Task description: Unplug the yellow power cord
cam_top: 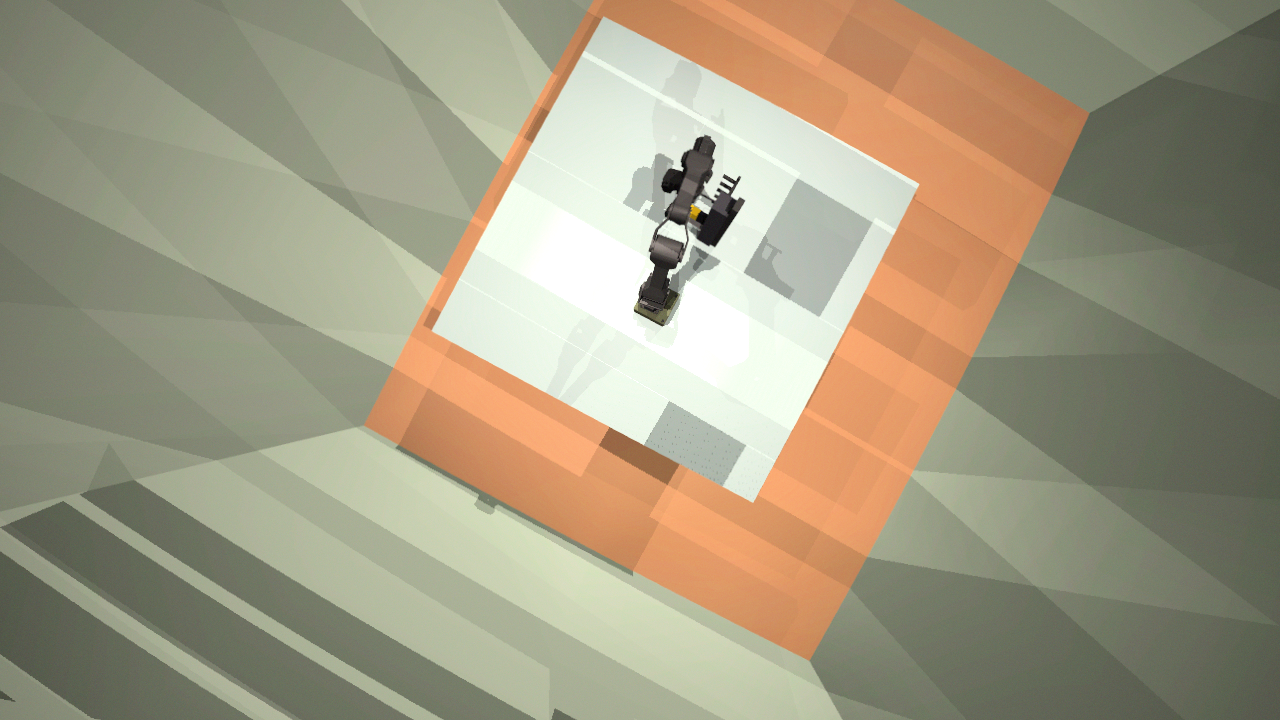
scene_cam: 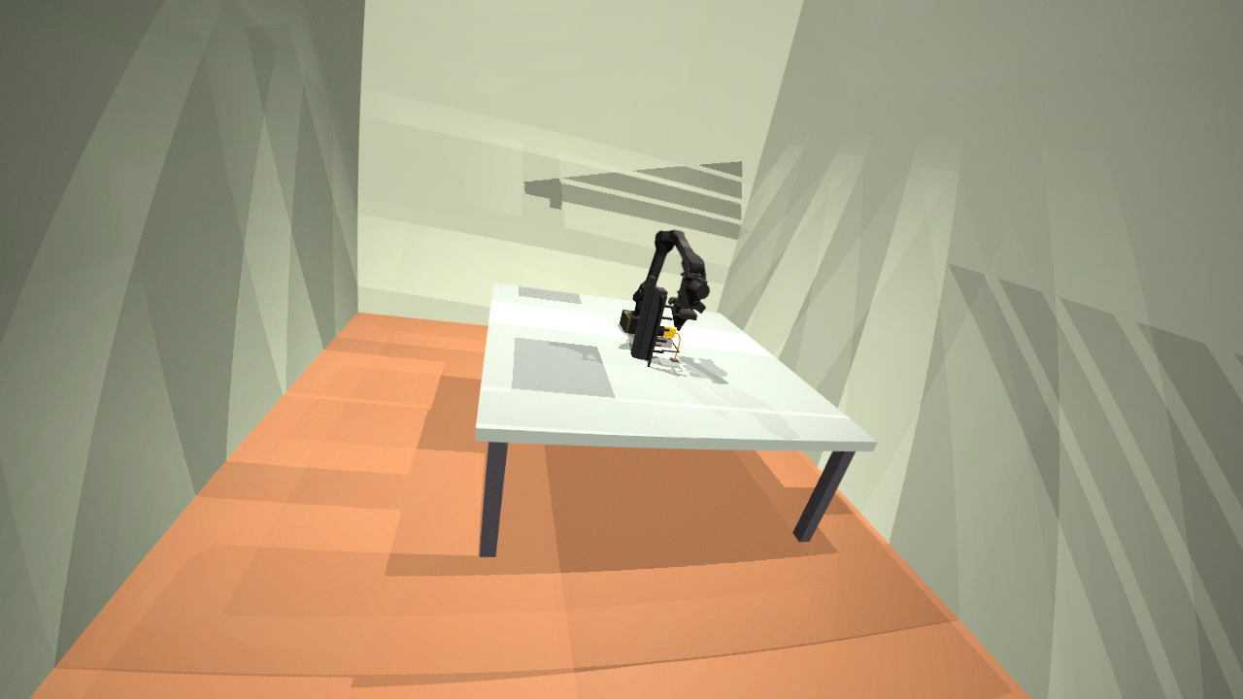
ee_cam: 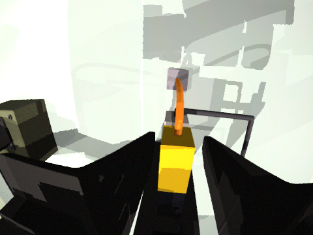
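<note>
The yellow plug (cam_top: 695, 213) (scene_cam: 669, 332) (ee_cam: 176, 163) sits against the upright black power strip (cam_top: 718, 221) (scene_cam: 646, 328) and looks plugged in. Its orange cord (scene_cam: 679, 344) (ee_cam: 180, 102) runs from the plug's outer end to a small grey-mauve block (ee_cam: 173, 78) on the table. My gripper (scene_cam: 680, 324) (ee_cam: 178, 140) is partly open, close over the plug. In the wrist view the plug shows between the two fingers, with a gap on each side. Whether the fingertips are down beside the plug or above it is unclear. The arm hides the fingers in the top view.
A thin dark wire bracket (ee_cam: 218, 113) stands out beside the plug, close to the right finger in the wrist view. Several dark prongs (cam_top: 729, 185) stick out at the strip's end. The olive arm base (cam_top: 656, 310) (scene_cam: 626, 321) (ee_cam: 30, 130) stands near the strip on the white table (cam_top: 537, 349) (scene_cam: 695, 416).
</note>
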`<action>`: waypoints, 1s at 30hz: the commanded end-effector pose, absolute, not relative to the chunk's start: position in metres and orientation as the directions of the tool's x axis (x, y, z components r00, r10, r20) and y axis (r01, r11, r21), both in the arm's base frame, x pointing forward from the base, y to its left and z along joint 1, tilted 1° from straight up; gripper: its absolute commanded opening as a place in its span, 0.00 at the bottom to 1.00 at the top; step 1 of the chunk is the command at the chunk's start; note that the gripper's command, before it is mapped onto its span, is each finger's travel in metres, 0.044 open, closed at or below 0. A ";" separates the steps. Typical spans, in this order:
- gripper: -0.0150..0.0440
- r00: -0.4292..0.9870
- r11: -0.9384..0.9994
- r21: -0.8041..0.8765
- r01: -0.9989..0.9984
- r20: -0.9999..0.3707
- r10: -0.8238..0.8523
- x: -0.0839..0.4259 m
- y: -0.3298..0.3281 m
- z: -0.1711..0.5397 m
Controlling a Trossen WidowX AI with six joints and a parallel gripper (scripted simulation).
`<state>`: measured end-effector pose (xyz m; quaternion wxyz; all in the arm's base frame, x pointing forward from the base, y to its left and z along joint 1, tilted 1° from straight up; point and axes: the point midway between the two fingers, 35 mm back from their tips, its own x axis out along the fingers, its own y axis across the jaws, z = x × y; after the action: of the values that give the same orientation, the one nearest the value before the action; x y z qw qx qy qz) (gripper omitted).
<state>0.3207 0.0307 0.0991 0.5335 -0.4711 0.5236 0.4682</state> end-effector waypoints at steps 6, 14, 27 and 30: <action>0.53 0.015 0.116 -0.015 -0.993 -1.000 0.000 0.319 0.015 0.099; 0.53 0.015 0.116 -0.015 -0.993 -1.000 -0.001 0.318 0.013 0.095; 0.32 0.014 0.120 -0.014 -0.993 -1.000 0.004 0.318 0.014 0.090; 0.29 0.014 0.120 -0.014 -0.993 -1.000 0.004 0.318 0.014 0.090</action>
<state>0.3186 0.0139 0.0891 0.5343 -0.4710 0.5244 0.4666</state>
